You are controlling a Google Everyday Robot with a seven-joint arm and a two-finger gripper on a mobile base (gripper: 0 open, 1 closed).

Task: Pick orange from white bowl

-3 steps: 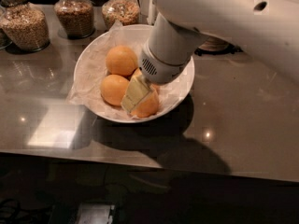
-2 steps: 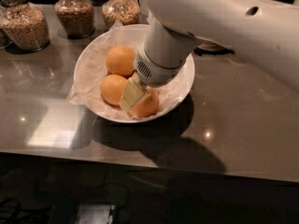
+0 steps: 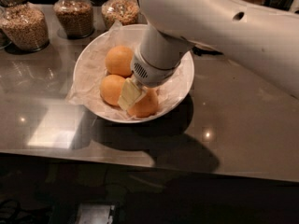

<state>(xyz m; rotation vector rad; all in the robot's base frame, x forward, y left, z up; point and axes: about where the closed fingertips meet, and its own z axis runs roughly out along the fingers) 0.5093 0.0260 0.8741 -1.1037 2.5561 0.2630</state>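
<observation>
The white bowl [image 3: 184,85], wide, shallow and lined with crumpled white paper, stands on the grey counter. Three oranges show in it: one at the back [image 3: 119,59], one at the left [image 3: 111,88] and one at the front [image 3: 147,106]. No stem dot shows on any of them, so I cannot tell which is the largest. My gripper [image 3: 132,98] is down inside the bowl, reaching from the upper right. Its pale tip lies against the front orange, between it and the left one. The thick white arm hides the bowl's middle and right.
Three glass jars of grain [image 3: 24,24] [image 3: 74,15] [image 3: 120,8] stand in a row behind the bowl at the back left. The crumpled paper [image 3: 81,90] spills over the bowl's left rim. The counter's front edge [image 3: 140,164] runs below the bowl.
The arm and gripper have shifted slightly to the left inside the bowl. The oranges and the bowl have stayed in place.
</observation>
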